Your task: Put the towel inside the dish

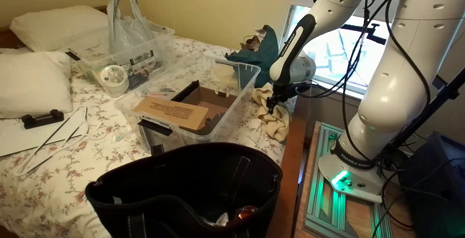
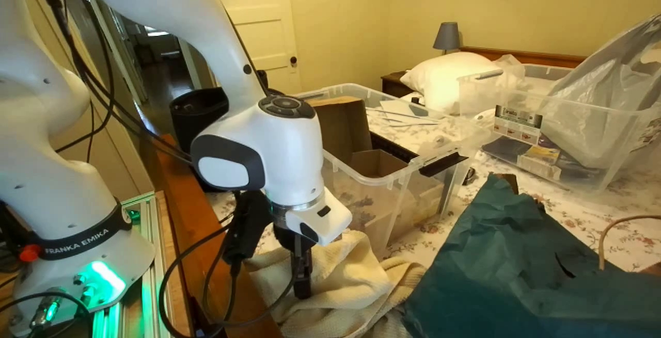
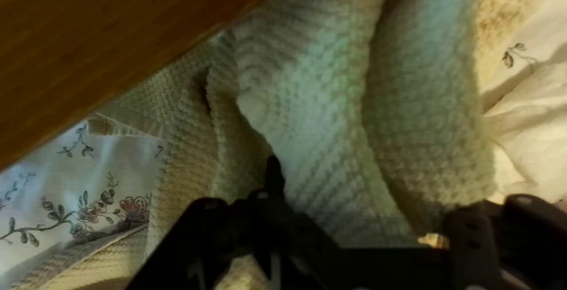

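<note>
First, far left in an exterior view, a white pillow [image 1: 32,83]; mid-frame, a clear tub [image 1: 232,111] with brown cardboard [image 1: 170,113] inside; right of centre, outside the tub, the crumpled cream towel [image 1: 278,121], and among its folds the pincer [image 1: 271,108], with jaws apart around a fold in the wrist view.

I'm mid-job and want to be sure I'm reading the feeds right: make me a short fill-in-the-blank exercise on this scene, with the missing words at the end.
1. The towel lies outside, not ____, the clear bin beside it.
2. In the wrist view, the fingers stand ____, not together.
3. In both exterior views, the light on the robot's base glows ____.
4. The lettering around the base reads FRANKA ____.

Missing words: inside; apart; green; EMIKA.
</note>
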Controlling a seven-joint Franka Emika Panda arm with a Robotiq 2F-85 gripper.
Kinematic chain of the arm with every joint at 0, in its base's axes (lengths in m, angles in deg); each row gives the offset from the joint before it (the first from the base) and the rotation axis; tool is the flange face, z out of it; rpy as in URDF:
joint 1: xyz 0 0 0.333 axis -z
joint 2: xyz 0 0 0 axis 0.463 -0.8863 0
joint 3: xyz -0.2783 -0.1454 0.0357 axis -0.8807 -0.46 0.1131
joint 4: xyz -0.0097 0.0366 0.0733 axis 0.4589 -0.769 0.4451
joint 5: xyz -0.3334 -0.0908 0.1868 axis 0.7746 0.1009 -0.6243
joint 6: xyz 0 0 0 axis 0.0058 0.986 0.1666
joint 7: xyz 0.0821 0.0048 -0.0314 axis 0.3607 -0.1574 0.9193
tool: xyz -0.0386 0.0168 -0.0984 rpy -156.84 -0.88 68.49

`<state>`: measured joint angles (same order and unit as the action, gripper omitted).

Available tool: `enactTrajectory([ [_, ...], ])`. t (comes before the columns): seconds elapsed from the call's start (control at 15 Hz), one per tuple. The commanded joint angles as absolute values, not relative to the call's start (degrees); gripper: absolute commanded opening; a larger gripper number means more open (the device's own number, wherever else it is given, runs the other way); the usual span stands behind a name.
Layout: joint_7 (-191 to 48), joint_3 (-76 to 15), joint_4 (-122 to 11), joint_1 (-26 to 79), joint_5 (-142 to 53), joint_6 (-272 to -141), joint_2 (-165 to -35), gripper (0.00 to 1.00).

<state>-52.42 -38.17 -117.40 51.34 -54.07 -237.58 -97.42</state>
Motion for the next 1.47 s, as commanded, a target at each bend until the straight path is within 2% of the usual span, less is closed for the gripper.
enactTrajectory([
  [0.0, -48.1, -34.3, -114.7, 55.2, -58.3, -239.0, -101.1, 0.4],
  [0.27, -46.7, -34.0, -116.2, 58.9, -59.0, -238.9, -97.9, 0.12],
  [0.4, -46.3, -34.5, -117.7, 60.6, -59.1, -237.5, -94.9, 0.02],
  [0.53, -45.2, -33.2, -120.8, 63.3, -61.7, -233.8, -87.3, 0.04],
  [0.6, -43.5, -32.4, -121.6, 64.3, -64.3, -232.5, -84.3, 0.02],
  [0.8, -37.4, -31.8, -123.1, 64.1, -72.8, -230.4, -76.0, 0.04],
  [1.07, -37.8, -31.7, -120.2, 64.2, -69.8, -230.9, -67.1, 0.04],
  [1.13, -38.4, -31.6, -124.7, 63.7, -69.6, -233.9, -61.9, 0.04],
  [1.4, -33.6, -31.0, -120.2, 63.5, -70.6, -229.0, -52.2, 0.04],
])
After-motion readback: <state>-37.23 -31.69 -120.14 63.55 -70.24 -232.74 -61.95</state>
